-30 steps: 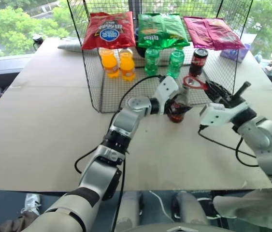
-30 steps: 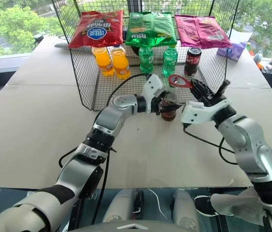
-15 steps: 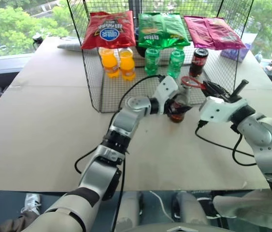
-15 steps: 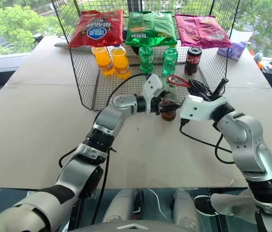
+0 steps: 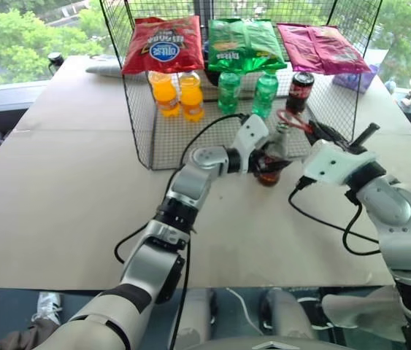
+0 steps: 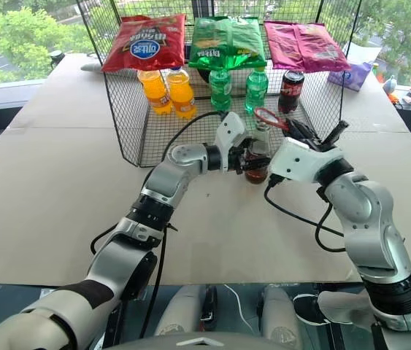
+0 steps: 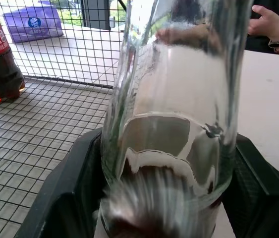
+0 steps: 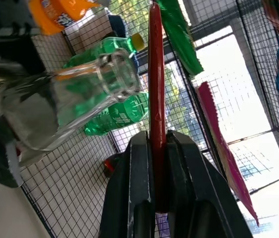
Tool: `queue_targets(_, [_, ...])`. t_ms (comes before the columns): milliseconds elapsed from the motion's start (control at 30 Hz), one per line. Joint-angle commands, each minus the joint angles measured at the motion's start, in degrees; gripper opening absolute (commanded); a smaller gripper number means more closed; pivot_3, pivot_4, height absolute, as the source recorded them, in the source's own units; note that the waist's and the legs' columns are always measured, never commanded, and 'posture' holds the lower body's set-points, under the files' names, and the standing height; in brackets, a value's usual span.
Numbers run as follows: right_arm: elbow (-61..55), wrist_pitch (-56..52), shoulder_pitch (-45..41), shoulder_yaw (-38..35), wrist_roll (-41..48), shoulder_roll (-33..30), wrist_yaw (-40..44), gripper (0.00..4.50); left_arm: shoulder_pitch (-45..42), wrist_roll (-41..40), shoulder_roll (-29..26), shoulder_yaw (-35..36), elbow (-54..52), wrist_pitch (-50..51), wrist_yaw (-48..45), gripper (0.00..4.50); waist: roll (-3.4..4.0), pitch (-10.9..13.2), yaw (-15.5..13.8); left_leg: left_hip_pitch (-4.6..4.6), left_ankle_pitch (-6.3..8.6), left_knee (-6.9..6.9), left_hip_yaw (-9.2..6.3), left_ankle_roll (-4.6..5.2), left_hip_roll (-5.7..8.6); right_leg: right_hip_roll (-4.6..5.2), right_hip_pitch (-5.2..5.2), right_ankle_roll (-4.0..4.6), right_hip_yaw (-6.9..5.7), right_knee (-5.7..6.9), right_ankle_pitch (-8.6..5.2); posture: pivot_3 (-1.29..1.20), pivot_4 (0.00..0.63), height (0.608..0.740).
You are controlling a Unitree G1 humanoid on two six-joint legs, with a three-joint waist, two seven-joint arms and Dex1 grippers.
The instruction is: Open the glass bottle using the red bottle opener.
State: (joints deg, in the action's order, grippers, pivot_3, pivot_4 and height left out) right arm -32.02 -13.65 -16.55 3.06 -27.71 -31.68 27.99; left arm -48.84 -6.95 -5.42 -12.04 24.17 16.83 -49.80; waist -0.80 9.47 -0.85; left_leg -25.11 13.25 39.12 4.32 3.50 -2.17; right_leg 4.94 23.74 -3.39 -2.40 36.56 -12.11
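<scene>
Where drinks fill the wire basket (image 5: 147,138) (upright), chips hang.

I see a test setup by large windows: a paper-covered table (image 5: 66,189) with a wire rack (image 5: 136,109) stocked like a shop shelf.

The near and left parts of the surface (image 5: 66,197) lie bare, with room for an arm to sweep. Ahead, the wire cage (image 5: 136,109) walls in the orange bottles (image 5: 177,95), green bottles (image 5: 247,91) and cola container (image 5: 300,91), its front side open. At that opening the glass bottle (image 5: 271,157) stands between both arms, leaving little room.
</scene>
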Motion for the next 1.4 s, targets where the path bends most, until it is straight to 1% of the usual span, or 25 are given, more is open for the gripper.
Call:
queue_targets(33, [-5.3, -6.8, 0.02, -5.85, 3.28, 3.67, -1.0, 0.0, 0.03, -1.55, 0.87, 0.23, -4.0, -1.13, -0.3, 2.57, 0.0, 0.0, 0.0, 0.0, 0.0, 0.0, 0.0, 0.0, 0.0, 0.0, 0.0, 0.0, 0.0, 0.0, 0.0, 0.0, 0.15, 0.74])
queue_targets(100, [-8.57, -16.68, 1.37, -9.67, 7.6, 8.4, 0.05, 0.0, 0.12, -1.57, 0.97, 0.36, -4.12, -1.13, -0.15, 2.57, 0.0, 0.0, -0.1, -0.01, 0.0, -0.01, -0.02, 0.0, -0.01, 0.0, 0.01, 0.0, -0.01, 0.01, 0.0, 0.0, 0.15, 0.74])
queue_targets(167, [-12.2, -29.62, 2.91, -12.91, 12.99, 13.28, 2.47, 0.0, 0.08, -1.55, 1.04, 0.52, -4.03, -1.21, -0.01, 2.57, 0.0, 0.0, -0.11, -0.04, 0.0, -0.02, -0.05, 0.0, -0.02, -0.01, 0.01, -0.09, -0.04, 0.01, 0.07, 0.0, 0.15, 0.74])
queue_targets(233, [-15.9, -43.55, 5.46, -17.01, 22.0, 20.04, 6.16, 0.0, 0.09, -1.64, 1.25, 0.74, -4.03, -1.35, 0.26, 2.57, 0.01, 0.0, -0.05, -0.06, 0.01, -0.02, -0.06, 0.0, -0.03, 0.0, 0.02, -0.08, -0.04, 0.0, 0.08, 0.0, 0.15, 0.74])
queue_targets(300, [-17.18, -57.41, 6.15, -20.83, 26.95, 26.28, 7.15, 0.0, 0.16, -1.84, 1.49, 0.94, -4.14, -1.48, 0.42, 2.57, 0.03, 0.0, 0.01, -0.06, 0.01, -0.05, -0.09, 0.01, -0.06, 0.0, 0.03, -0.06, -0.05, 0.01, 0.07, 0.0, 0.15, 0.74])
queue_targets(367, [-17.62, -64.82, 5.65, -22.67, 29.78, 28.14, 7.47, 0.0, 0.2, -1.92, 1.59, 1.01, -4.24, -1.55, 0.49, 2.57, 0.16, 0.06, 0.08, -0.06, 0.01, -0.05, -0.09, 0.0, -0.09, -0.01, 0.07, -0.01, -0.06, 0.06, 0.05, 0.0, 0.15, 0.74])
queue_targets(433, [-15.54, -70.36, 2.92, -26.75, 31.33, 32.07, 5.7, 0.0, 0.24, -1.97, 1.71, 1.15, -4.37, -1.52, 0.72, 2.57, 0.22, 0.09, 0.12, -0.06, 0.01, -0.05, -0.08, 0.0, -0.09, 0.05, 0.12, 0.06, -0.03, 0.12, 0.02, 0.0, 0.15, 0.74])
queue_targets(500, [-12.45, -74.54, 0.3, -30.37, 32.86, 34.67, 4.71, 0.0, 0.38, -1.89, 1.73, 1.23, -4.62, -1.55, 0.88, 2.57, 0.24, 0.08, 0.19, -0.06, 0.01, -0.05, -0.08, 0.0, -0.08, 0.06, 0.14, 0.06, -0.03, 0.14, 0.02, 0.0, 0.15, 0.74])
queue_targets(667, [-4.9, -77.77, -3.67, -35.41, 35.16, 35.75, 2.38, 0.0, 1.08, -1.71, 1.33, 1.06, -5.57, -1.53, 1.13, 2.57, 0.26, 0.09, 0.18, -0.07, 0.01, -0.15, -0.07, -0.01, -0.02, 0.04, 0.17, 0.05, -0.03, 0.14, 0.02, 0.0, 0.15, 0.74])
queue_targets(700, [-3.76, -77.92, -3.81, -35.45, 35.81, 35.25, 2.26, 0.69, 1.18, -1.75, 1.21, 1.06, -5.7, -1.44, 1.22, 2.57, 0.26, 0.09, 0.19, -0.07, 0.01, -0.16, -0.05, -0.01, 0.0, 0.05, 0.18, -0.05, -0.02, 0.13, 0.08, 0.0, 0.15, 0.74])
queue_targets(767, [-1.63, -77.16, -3.68, -35.22, 36.53, 34.15, 1.54, 1.15, 1.32, -1.76, 1.04, 1.07, -5.77, -1.4, 1.32, 2.57, 0.27, 0.09, 0.21, -0.07, 0.01, -0.17, -0.05, -0.01, 0.01, 0.04, 0.18, -0.06, -0.01, 0.12, 0.08, 0.0, 0.15, 0.74])
queue_targets(867, [0.49, -74.75, -2.97, -34.8, 37.88, 32.61, 0.53, 2.5, 1.46, -1.76, 0.96, 0.97, -5.91, -1.36, 1.35, 2.57, 0.27, 0.08, 0.34, -0.06, 0.01, -0.19, -0.05, -0.01, 0.01, 0.04, 0.18, -0.06, -0.01, 0.13, 0.08, 0.0, 0.15, 0.74])
queue_targets(933, [0.15, -72.24, -1.99, -33.54, 38.88, 30.95, 0.12, 3.55, 1.42, -1.82, 0.88, 0.91, -5.93, -1.39, 1.24, 2.57, 0.28, 0.08, 0.38, -0.05, 0.01, -0.19, -0.06, -0.01, 0.0, 0.04, 0.17, -0.05, -0.01, 0.13, 0.07, 0.0, 0.15, 0.74])
queue_targets(967, [-0.38, -70.63, -1.52, -33.11, 39.36, 30.37, -0.06, 3.91, 1.39, -1.92, 0.86, 0.95, -5.97, -1.37, 1.18, 2.57, 0.28, 0.08, 0.32, -0.05, 0.01, -0.19, -0.06, 0.0, 0.0, 0.04, 0.17, -0.03, -0.01, 0.13, 0.06, 0.0, 0.15, 0.74])
queue_targets(1000, [-0.69, -69.45, -1.14, -32.82, 39.87, 29.97, -0.3, 4.38, 1.37, -1.98, 0.84, 0.99, -5.99, -1.35, 1.14, 2.57, 0.28, 0.08, 0.2, -0.05, 0.01, -0.19, -0.06, 0.0, 0.0, 0.05, 0.17, 0.0, -0.01, 0.13, 0.05, 0.0, 0.15, 0.74])
queue_targets(1033, [-1.23, -67.14, -0.62, -32.15, 39.9, 29.13, -0.9, 4.45, 1.3, -2.21, 0.8, 1.12, -6.02, -1.21, 0.98, 2.57, 0.28, 0.08, 0.16, -0.05, 0.01, -0.19, -0.07, 0.0, 0.01, 0.06, 0.16, 0.05, -0.01, 0.12, 0.01, 0.0, 0.15, 0.74])
queue_targets(1167, [-2.52, -62.16, 1.25, -30.47, 41.07, 26.69, -2.59, 4.45, 1.14, -3.04, 0.58, 1.35, -6.26, -0.59, 0.69, 2.57, 0.28, 0.08, 0.22, -0.08, 0.01, -0.21, -0.05, 0.0, 0.02, 0.07, 0.18, 0.02, -0.01, 0.04, 0.02, 0.0, 0.15, 0.74])
queue_targets(1200, [-2.76, -61.18, 1.64, -30.22, 41.43, 26.21, -2.94, 4.5, 1.21, -3.19, 0.44, 1.23, -6.43, -0.44, 0.46, 3.58, 0.28, 0.09, 0.24, -0.08, 0.01, -0.23, -0.05, 0.0, 0.02, 0.05, 0.18, -0.07, 0.0, 0.04, 0.07, 0.0, 0.15, 0.74])
queue_targets(1233, [-3.14, -59.88, 2.21, -29.59, 41.74, 25.57, -3.0, 4.5, 1.32, -3.32, 0.31, 1.1, -6.62, -0.36, 0.29, 3.85, 0.28, 0.09, 0.33, -0.08, 0.01, -0.24, -0.05, -0.01, 0.01, 0.03, 0.19, -0.07, 0.0, 0.04, 0.08, 0.0, 0.15, 0.74])
queue_targets(1267, [-3.41, -58.79, 2.6, -29.01, 42.03, 25.05, -3.05, 4.5, 1.34, -3.37, 0.22, 1.0, -6.65, -0.41, 0.2, 4.23, 0.28, 0.08, 0.34, -0.08, 0.01, -0.25, -0.05, -0.01, 0.0, 0.01, 0.21, -0.07, 0.0, 0.04, 0.08, 0.0, 0.15, 0.74])
queue_targets(1300, [-3.61, -58.1, 2.79, -28.68, 42.5, 24.84, -3.23, 4.5, 1.34, -3.43, 0.16, 0.93, -6.67, -0.47, 0.18, 4.45, 0.28, 0.08, 0.41, -0.08, 0.01, -0.27, -0.06, -0.01, 0.0, 0.01, 0.21, -0.08, 0.0, 0.04, 0.08, 0.0, 0.15, 0.74])
queue_targets(1400, [-4.23, -56.45, 2.74, -28.27, 44.26, 24.69, -4.05, 4.5, 1.47, -3.42, 0.1, 0.82, -7.04, -0.64, 0.19, 4.45, 0.28, 0.08, 0.51, -0.07, 0.01, -0.28, -0.05, 0.0, -0.01, 0.0, 0.21, -0.06, 0.0, 0.04, 0.07, 0.0, 0.15, 0.74])
